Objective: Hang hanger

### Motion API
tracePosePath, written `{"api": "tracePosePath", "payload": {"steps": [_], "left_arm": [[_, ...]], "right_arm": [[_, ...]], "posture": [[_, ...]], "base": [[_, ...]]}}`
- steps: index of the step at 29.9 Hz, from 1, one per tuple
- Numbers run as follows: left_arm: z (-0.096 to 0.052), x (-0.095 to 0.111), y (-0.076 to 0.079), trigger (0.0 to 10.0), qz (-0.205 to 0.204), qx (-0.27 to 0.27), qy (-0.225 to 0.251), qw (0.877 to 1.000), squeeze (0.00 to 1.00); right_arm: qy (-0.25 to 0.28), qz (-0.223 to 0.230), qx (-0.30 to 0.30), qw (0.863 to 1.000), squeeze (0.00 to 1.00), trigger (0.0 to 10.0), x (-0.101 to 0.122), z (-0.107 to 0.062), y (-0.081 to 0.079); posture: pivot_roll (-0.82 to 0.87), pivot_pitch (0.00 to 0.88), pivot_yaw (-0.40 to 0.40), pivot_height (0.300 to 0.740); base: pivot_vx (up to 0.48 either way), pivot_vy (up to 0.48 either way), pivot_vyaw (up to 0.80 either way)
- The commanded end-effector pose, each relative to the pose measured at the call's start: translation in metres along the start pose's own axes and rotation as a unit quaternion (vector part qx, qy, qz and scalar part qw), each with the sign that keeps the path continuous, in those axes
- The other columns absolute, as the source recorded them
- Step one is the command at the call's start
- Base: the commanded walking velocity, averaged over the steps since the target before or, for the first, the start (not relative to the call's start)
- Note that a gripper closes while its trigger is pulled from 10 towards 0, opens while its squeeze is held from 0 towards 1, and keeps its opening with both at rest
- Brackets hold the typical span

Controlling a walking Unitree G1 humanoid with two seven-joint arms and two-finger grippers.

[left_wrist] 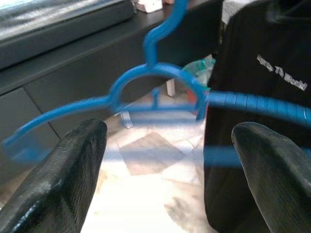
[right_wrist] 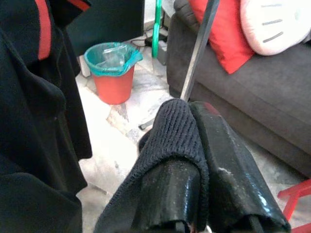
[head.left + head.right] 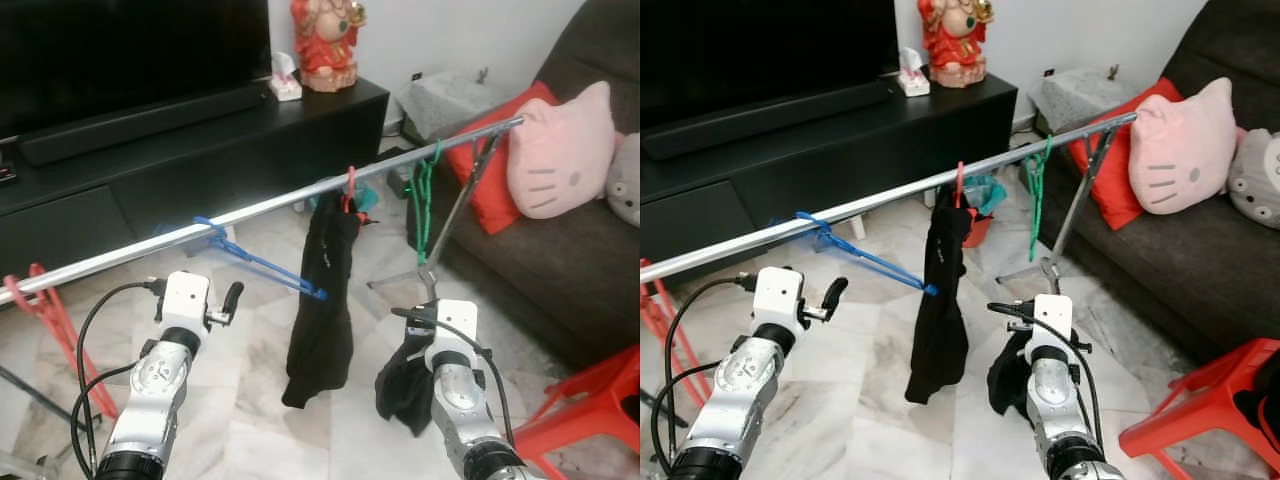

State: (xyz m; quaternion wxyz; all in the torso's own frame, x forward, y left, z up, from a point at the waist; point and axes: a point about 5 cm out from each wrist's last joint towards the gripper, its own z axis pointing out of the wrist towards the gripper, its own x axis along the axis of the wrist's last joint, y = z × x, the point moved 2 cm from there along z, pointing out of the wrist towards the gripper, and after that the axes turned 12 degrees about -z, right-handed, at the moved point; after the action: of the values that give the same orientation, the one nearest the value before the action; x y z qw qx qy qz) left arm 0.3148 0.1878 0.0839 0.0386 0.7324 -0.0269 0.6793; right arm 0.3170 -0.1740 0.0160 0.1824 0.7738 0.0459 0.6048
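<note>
A blue hanger (image 3: 262,262) hooks over the silver rail (image 3: 270,207), tilted down toward the right. My left gripper (image 1: 170,141) is open just in front of it, and the hanger's neck and bar lie beyond the gap between the fingers (image 1: 73,165). My right gripper (image 2: 192,109) is shut on a black knit cloth (image 2: 175,131) (image 3: 403,385), which dangles below the wrist. A black garment (image 3: 325,300) hangs on a red hanger (image 3: 350,185) mid-rail. A green hanger (image 3: 425,200) hangs farther right.
A black TV console (image 3: 200,150) with a red statue (image 3: 328,40) stands behind the rail. A dark sofa (image 3: 560,260) with a pink cat cushion (image 3: 560,150) is on the right. A red stool (image 3: 590,410) is near right, and a red bin (image 2: 112,73) sits under the rail.
</note>
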Motion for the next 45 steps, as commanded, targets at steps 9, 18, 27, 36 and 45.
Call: {"api": "tracePosePath", "payload": {"steps": [9, 18, 27, 36, 45], "left_arm": [[0.012, 0.005, 0.009, 10.0, -0.006, -0.008, -0.019, 1.0, 0.0], [0.027, 0.007, 0.013, 10.0, 0.005, -0.002, -0.045, 0.999, 0.0], [0.047, 0.0, 0.028, 10.0, -0.036, -0.003, -0.079, 0.996, 1.0], [0.058, 0.015, 0.03, 10.0, -0.043, -0.003, -0.055, 0.998, 1.0], [0.05, 0.036, 0.039, 10.0, -0.008, -0.055, -0.047, 0.997, 0.0]], "right_arm": [[0.014, 0.007, -0.01, 1.0, 0.0, 10.0, 0.008, 0.004, 0.005], [0.012, 0.01, -0.009, 1.0, 0.0, 10.0, 0.007, 0.004, 0.004], [0.009, 0.012, -0.008, 1.0, 0.0, 10.0, 0.007, 0.004, 0.003], [0.01, 0.012, -0.006, 1.0, 0.0, 10.0, 0.008, 0.004, 0.003], [0.008, 0.011, -0.001, 1.0, 0.0, 10.0, 0.007, 0.003, -0.001]], "posture": [[0.08, 0.0, -0.025, 0.74], [0.08, 0.0, -0.021, 0.74], [0.06, 0.0, -0.012, 0.74], [0.06, 0.0, -0.004, 0.74], [0.06, 0.0, -0.009, 0.74]], "base": [[0.0, 0.0, 0.0], [0.0, 0.0, 0.0], [0.0, 0.0, 0.0], [0.0, 0.0, 0.0], [0.0, 0.0, 0.0]]}}
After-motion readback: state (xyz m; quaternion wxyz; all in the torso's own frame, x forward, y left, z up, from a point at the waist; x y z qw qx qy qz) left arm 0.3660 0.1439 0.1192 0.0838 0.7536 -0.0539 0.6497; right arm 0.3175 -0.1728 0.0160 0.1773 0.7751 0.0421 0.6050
